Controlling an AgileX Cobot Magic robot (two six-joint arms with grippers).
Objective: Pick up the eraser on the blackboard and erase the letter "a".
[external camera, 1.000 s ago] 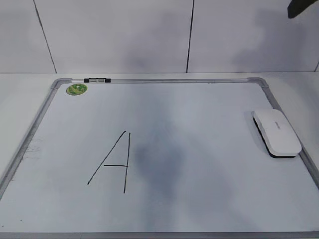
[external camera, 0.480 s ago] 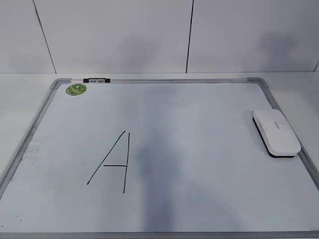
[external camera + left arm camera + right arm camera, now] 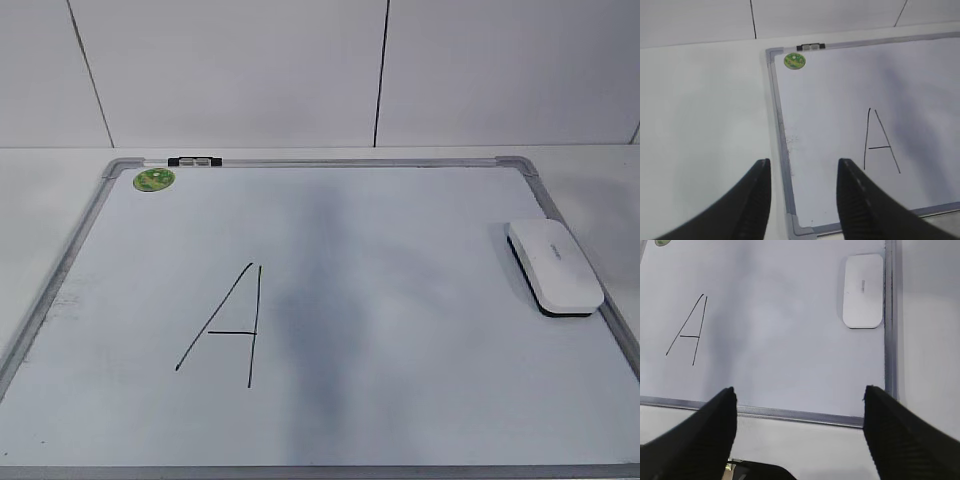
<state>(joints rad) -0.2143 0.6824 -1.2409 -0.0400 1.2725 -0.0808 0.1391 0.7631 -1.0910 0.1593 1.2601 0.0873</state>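
The white eraser lies flat on the blackboard by its right frame; it also shows in the right wrist view. No small lowercase "a" shows in any view. The only writing is a large angular capital "A" at the board's left middle. My left gripper is open and empty above the board's near left corner. My right gripper is open and empty above the board's near edge, well short of the eraser. Neither gripper shows in the exterior view.
A round green sticker and a small black clip sit at the board's far left corner. The grey frame rims the board. White table surrounds it, and a white panelled wall stands behind.
A dark arm part at the exterior view's top right corner has left the view. The grey shadow on the board has narrowed and shifted. The eraser and board have not moved.
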